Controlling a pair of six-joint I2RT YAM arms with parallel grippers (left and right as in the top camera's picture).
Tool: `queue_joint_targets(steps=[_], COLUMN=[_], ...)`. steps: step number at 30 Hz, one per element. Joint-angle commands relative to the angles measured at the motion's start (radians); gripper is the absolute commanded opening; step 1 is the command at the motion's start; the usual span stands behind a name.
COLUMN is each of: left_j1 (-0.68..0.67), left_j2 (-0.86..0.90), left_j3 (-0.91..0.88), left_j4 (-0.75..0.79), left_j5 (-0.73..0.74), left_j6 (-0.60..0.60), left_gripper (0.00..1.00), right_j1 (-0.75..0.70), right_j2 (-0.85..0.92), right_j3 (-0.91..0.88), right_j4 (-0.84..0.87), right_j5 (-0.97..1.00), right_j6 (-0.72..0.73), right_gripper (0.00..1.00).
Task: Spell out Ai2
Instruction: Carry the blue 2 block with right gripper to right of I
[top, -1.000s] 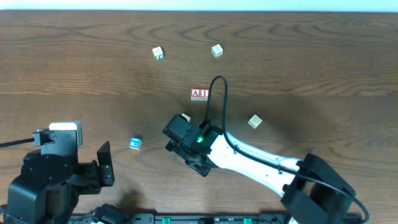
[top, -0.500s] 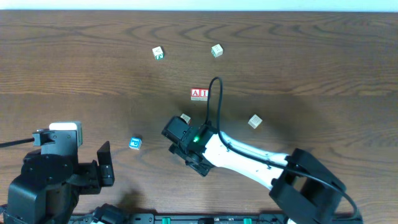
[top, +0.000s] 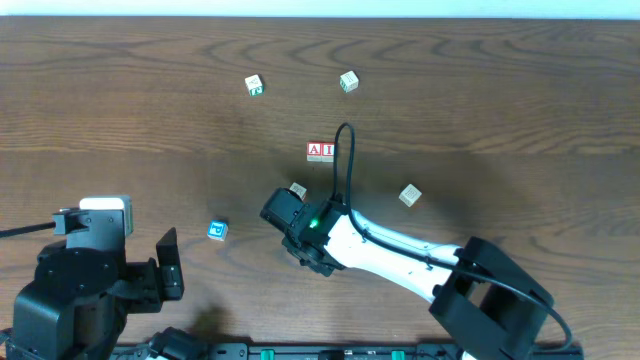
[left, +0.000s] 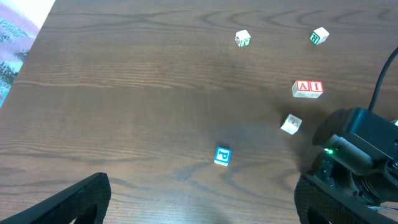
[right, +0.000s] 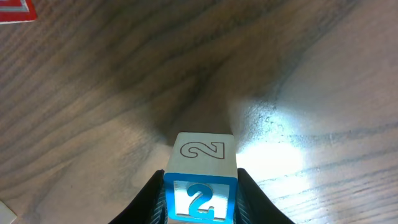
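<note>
Right end effector (right: 200, 198): clamped on the 2 block (right: 200, 163), gripping both sides. Cannot tell whether raised off the surface (right: 323, 68). Has pivoted slightly over the last second, uncovering more of another white block from overhead, yet has not carried the 2 anywhere. Suggests a settled grasp with transport not begun. Still needs setting down beside the A I pair (top: 321, 151), ahead of the end effector. Reads an outlined 2 on top, a blue 2 on white on the near face, red A and I on the pair. Left end effector (top: 168, 262): apart, empty, well away.
</note>
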Motion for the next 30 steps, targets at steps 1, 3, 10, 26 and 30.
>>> queue_joint_targets(steps=[1, 3, 10, 26, 30], left_j1=[0.002, 0.002, 0.002, 0.002, 0.002], left_j2=[0.002, 0.002, 0.002, 0.002, 0.003], left_j3=[0.016, 0.016, 0.016, 0.016, 0.016], left_j4=[-0.006, -0.006, -0.006, 0.014, 0.025], left_j5=[0.003, 0.003, 0.003, 0.003, 0.003], left_j6=[-0.007, -0.007, -0.007, -0.008, -0.008], left_gripper=[0.95, 0.95, 0.95, 0.95, 0.96], right_j1=[-0.013, -0.022, -0.115, -0.326, -0.346], right_j2=[0.006, 0.006, -0.003, -0.055, -0.054], right_j3=[0.013, 0.013, 0.015, 0.323, 0.337], right_j4=[-0.004, -0.003, 0.000, -0.232, -0.240], right_j5=[0.050, 0.050, 0.041, 0.226, 0.304], right_j6=[-0.037, -0.054, -0.223, -0.861, -0.909], right_gripper=[0.23, 0.20, 0.19, 0.21, 0.21])
